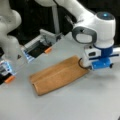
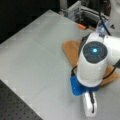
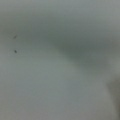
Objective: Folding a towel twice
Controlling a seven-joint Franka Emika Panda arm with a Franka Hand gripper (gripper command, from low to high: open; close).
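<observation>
**Orange-brown cloth on pale grey**

The towel [image 1: 58, 73] is a plain orange-brown in both front views, with a slightly darker line running along its length where one layer meets the other; any woven stripes are too faint to make out. The table [image 1: 82, 100] is a pale, matt grey, and in the wrist view it fills the picture as grey-green with two small dark specks. The arm [image 2: 92, 62] is white (a round dark-grey cap on it carries a glowing blue dot), with a bright blue block [image 1: 101, 63] by the wrist. Two small orange tabs [image 1: 47, 50] show among grey and black fixtures behind.
</observation>
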